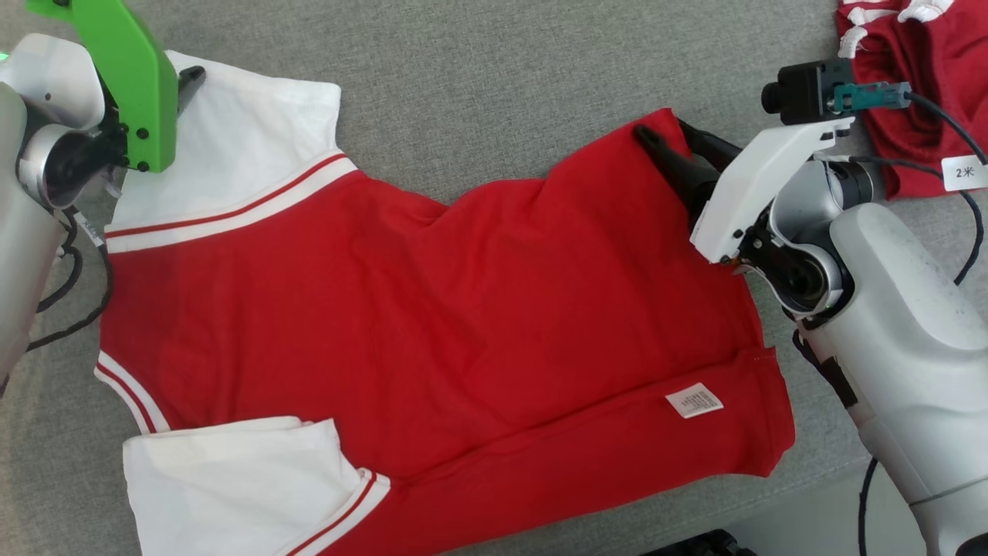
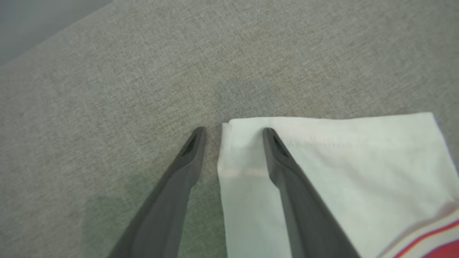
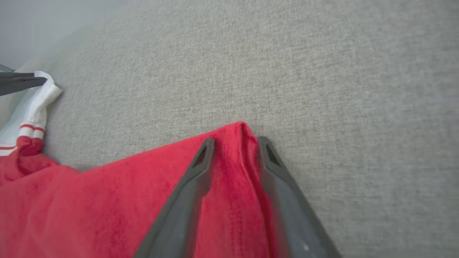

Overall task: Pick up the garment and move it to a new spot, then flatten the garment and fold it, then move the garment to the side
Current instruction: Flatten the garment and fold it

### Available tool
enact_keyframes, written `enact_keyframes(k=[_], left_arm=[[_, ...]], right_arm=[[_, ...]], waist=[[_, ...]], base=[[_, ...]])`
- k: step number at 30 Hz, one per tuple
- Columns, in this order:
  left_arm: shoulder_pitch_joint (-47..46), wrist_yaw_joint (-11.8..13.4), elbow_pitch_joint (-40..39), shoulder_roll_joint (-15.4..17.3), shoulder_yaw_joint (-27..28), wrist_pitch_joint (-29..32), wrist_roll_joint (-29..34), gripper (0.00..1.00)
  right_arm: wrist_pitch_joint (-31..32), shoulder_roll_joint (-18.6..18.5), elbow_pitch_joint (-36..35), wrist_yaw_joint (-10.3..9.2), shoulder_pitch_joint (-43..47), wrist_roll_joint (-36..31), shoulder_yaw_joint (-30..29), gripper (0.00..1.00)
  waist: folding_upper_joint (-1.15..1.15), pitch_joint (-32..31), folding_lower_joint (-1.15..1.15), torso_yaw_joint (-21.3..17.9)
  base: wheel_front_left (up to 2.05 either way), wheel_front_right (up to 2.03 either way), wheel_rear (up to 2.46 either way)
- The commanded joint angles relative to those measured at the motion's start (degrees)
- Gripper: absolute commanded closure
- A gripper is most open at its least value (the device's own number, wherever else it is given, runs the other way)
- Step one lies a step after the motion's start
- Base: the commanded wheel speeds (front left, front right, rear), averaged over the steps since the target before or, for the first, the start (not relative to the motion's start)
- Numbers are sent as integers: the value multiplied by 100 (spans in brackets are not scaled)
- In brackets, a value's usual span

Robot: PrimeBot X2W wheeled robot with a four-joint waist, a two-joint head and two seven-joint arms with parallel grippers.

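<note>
Shirt (image 1: pixel 432 309) lay spread on grey surface (image 1: pixel 502 69), centre | label (image 1: pixel 694 401) at 5 o'clock | right gripper (image 3: pixel 236 143) at 2 o'clock, jaws narrowly parted astride raised hem (image 3: pixel 235 179) | left gripper (image 2: pixel 234 130) at 10 o'clock, jaws parted astride sleeve (image 2: pixel 340 161) corner | second garment (image 1: pixel 918 69) at 2 o'clock

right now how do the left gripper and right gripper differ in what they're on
The left gripper straddles a corner of the white sleeve, one finger over the grey surface; the right gripper has a raised fold of the red hem between its fingers. The left gripper wears a green cover, the right gripper a white cover. Both sit at the far edge of the same garment.
</note>
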Motion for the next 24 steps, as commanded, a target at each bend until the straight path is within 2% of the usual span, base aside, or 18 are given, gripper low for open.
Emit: enact_keyframes(k=[1, 15, 24], left_arm=[[23, -13, 67, 10, -121, -5, -73, 100], [-65, -4, 227, 73, -448, -1127, -527, 100], [172, -4, 248, 66, -690, -1302, -983, 100]], right_arm=[[-51, -23, 105, 2, 67, 62, 108, 100], [-1356, -258, 760, 1, 233, 364, -84, 100], [-1650, -337, 1093, 1, 355, 430, -46, 100]], waist=[[0, -61, 0, 39], [0, -773, 0, 448], [0, -1220, 0, 665]], base=[[0, 0, 0], [0, 0, 0], [0, 0, 0]])
